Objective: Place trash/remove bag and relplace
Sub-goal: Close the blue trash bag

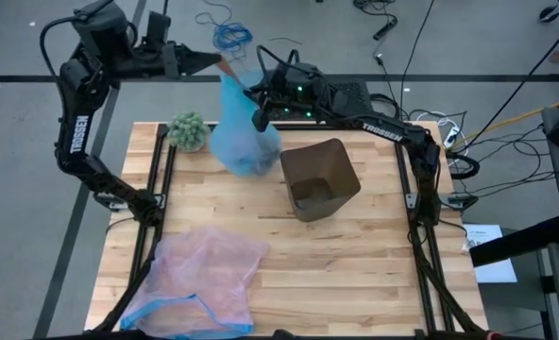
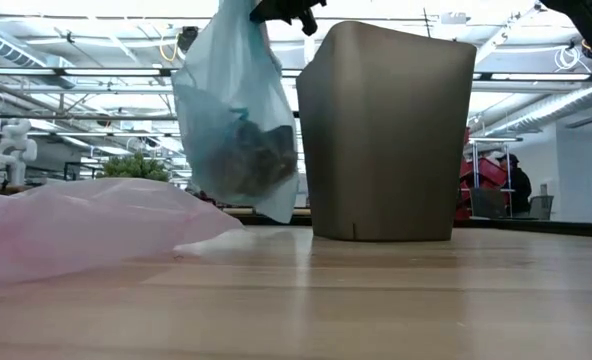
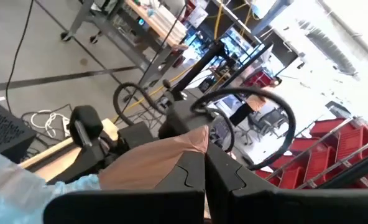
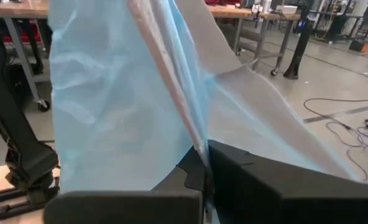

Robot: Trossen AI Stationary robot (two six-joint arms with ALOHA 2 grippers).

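From my remote seat it's mostly pastel plastic on pale wood. The bag (image 1: 244,132) is a see-through light blue with a dark brownish clump of trash (image 2: 254,155) showing through the bottom. The bin (image 1: 319,178) is a flat dull brown. The spare bag (image 1: 204,279) is translucent pink with a blue rim. The fuzzy ball (image 1: 188,131) is green. The table (image 1: 355,264) is light, striped butcher-block wood.

Crinkly translucent plastic bag (image 1: 245,132); wooden table (image 1: 355,264).
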